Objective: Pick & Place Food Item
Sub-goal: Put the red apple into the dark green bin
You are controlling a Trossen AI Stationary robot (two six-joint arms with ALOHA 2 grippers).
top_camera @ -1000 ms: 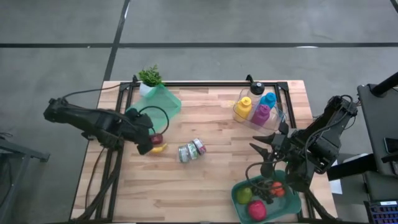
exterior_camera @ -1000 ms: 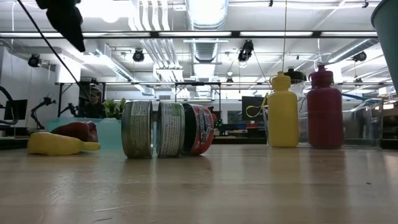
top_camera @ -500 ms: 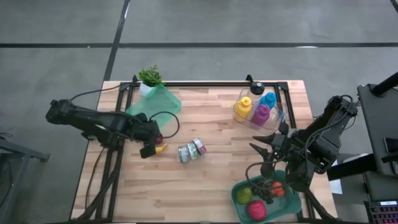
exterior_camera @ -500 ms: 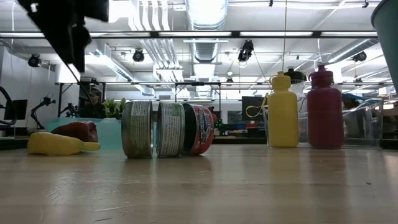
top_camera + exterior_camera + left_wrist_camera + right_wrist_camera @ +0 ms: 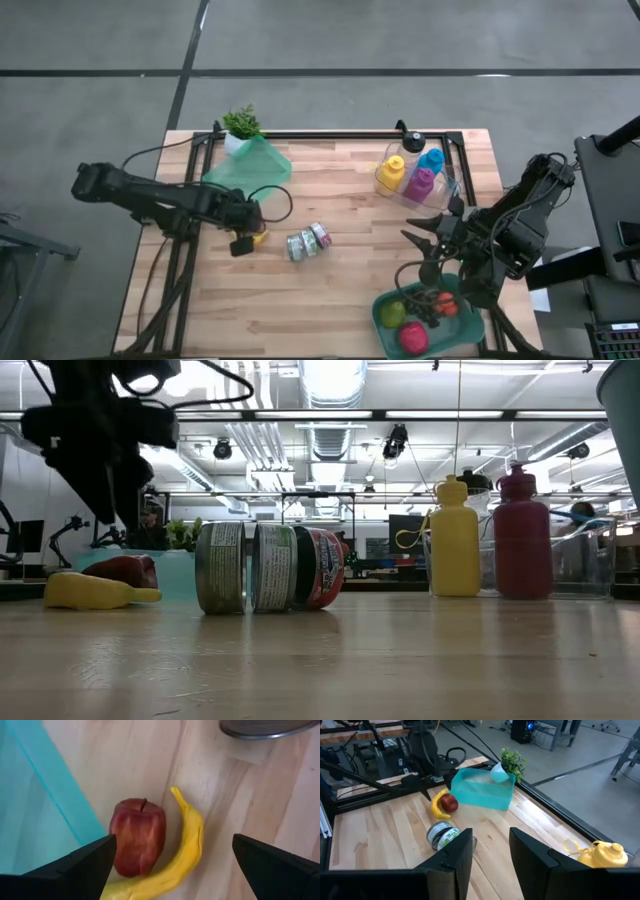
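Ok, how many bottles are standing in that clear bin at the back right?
4: yellow bottle, blue bottle, magenta bottle and black-capped bottle, all clustered in the clear bin. Others could be hidden.

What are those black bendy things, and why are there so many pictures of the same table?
They are two robot arms with jaws for grabbing. One camera looks down from above, one sits at table height, and one rides on each wrist. The left gripper hangs open over a red apple and a banana, beside a teal bin. Tins lie in the middle, bottles stand at the back. The right gripper waits over a green tray of fruit, jaws nearly closed, holding nothing.
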